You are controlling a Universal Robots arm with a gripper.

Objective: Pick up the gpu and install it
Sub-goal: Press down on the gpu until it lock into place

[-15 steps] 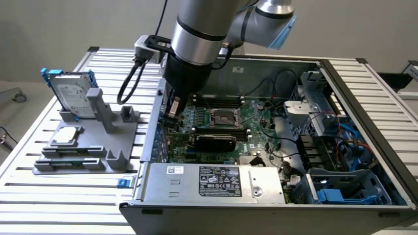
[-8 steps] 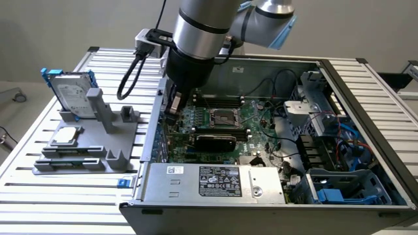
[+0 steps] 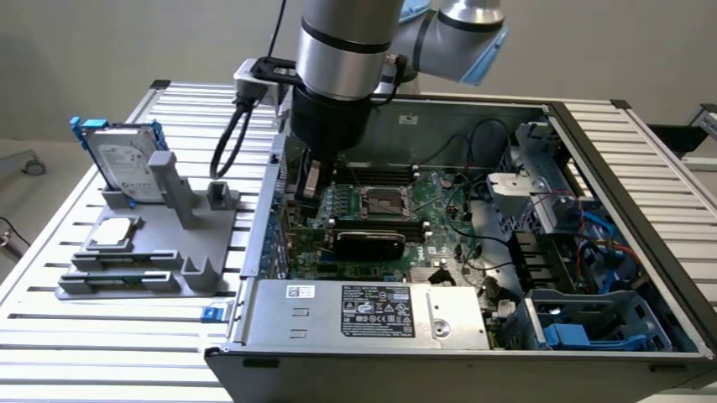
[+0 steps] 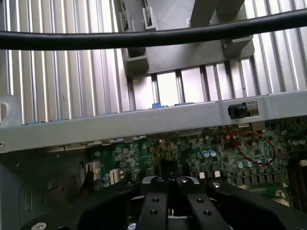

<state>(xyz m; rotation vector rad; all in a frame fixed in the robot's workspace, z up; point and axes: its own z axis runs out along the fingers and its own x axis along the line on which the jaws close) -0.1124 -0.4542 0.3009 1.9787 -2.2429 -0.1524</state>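
Inside the open computer case [image 3: 627,210], close to its wall on the exterior view's left: gripper [image 3: 311,189] lowered over the motherboard [image 3: 442,227], fingers [image 4: 158,191] pressed together, nothing seen between them. Just beyond the fingertips in the wrist view, green board and the case's metal edge. On the motherboard, just beside the CPU socket [image 3: 381,200] on the nearer side: gpu [image 3: 370,243], black face up, apart from the gripper; cannot tell whether fully seated. Outside the case, on the slatted table [image 3: 67,336]: 1 grey holder [image 3: 168,273] carrying a hard drive [image 3: 123,164] with blue rails and a silver chip [image 3: 116,233].
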